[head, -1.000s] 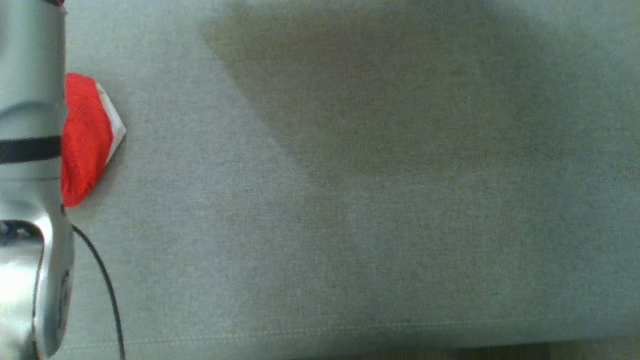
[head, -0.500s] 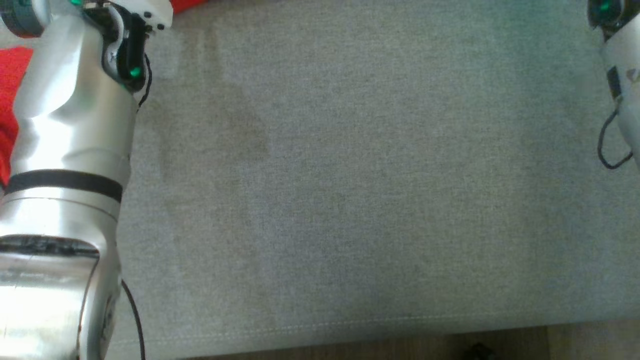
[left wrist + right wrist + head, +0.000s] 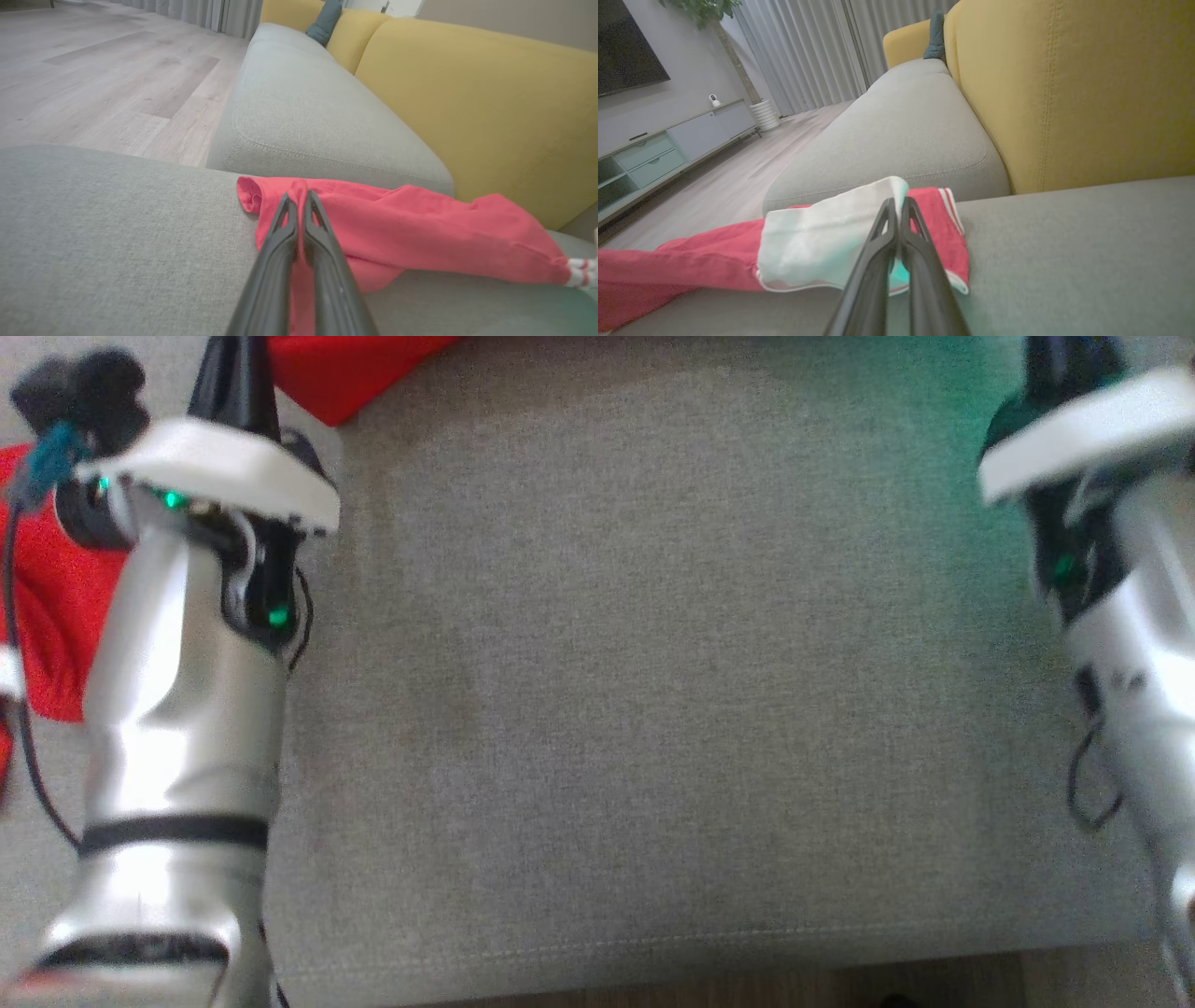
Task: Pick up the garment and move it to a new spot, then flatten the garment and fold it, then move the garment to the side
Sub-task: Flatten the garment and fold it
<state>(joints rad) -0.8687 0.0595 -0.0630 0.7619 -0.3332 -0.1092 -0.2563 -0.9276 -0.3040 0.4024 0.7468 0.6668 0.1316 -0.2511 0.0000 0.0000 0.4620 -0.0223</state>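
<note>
The red garment (image 3: 355, 373) lies crumpled on the grey sofa seat (image 3: 653, 663), at the far left in the head view, with another part (image 3: 51, 597) beside my left forearm. My left gripper (image 3: 233, 355) is shut. In its wrist view the tips (image 3: 296, 198) pinch the garment's edge (image 3: 411, 228). A striped cuff (image 3: 579, 275) trails off to the right. My right gripper (image 3: 1064, 359) is shut at the far right. In its wrist view the tips (image 3: 896, 203) hold the garment's white part (image 3: 822, 233).
A yellow backrest (image 3: 490, 102) runs along the sofa's far side. Another grey seat cushion (image 3: 303, 112) adjoins beyond the garment. Wooden floor (image 3: 93, 70) lies past the seat's front edge (image 3: 653, 943). A low cabinet (image 3: 668, 144) stands across the room.
My arms have moved down, so both arms and grippers now come into the head camera's picture. The held garment has come down with the grippers. Both grippers have stayed shut.
</note>
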